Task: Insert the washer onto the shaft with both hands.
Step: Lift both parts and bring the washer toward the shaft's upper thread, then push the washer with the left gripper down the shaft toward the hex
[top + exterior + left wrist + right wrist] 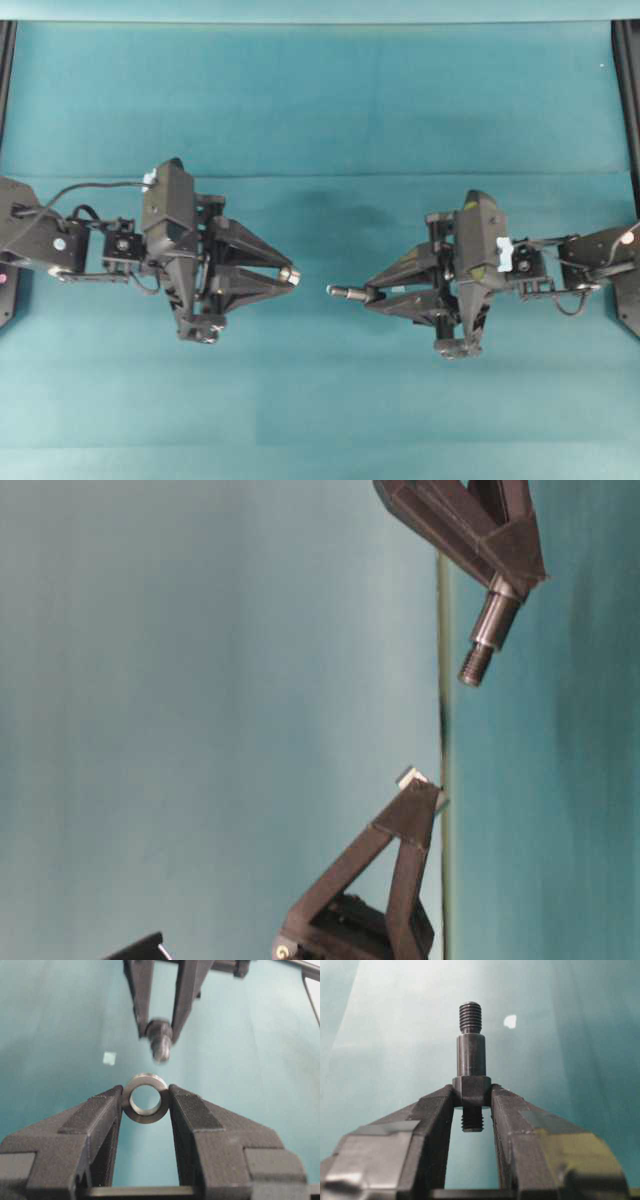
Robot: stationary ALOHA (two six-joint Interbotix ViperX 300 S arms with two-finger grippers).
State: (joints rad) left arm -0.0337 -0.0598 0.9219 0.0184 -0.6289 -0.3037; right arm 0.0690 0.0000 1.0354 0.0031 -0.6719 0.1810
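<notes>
My left gripper is shut on the washer, a silvery ring held by its rim between the fingertips, its hole facing outward, as the left wrist view shows. My right gripper is shut on the shaft, a dark stepped rod held by its thick collar, with the threaded tip sticking out toward the washer. Both are held above the table. A small gap separates shaft tip and washer. From the left wrist, the shaft sits just above the ring and slightly right of its hole.
A teal cloth covers the table. A tiny pale chip lies on it near the grippers, and it also shows in the right wrist view. Black frame posts stand at the table's side edges.
</notes>
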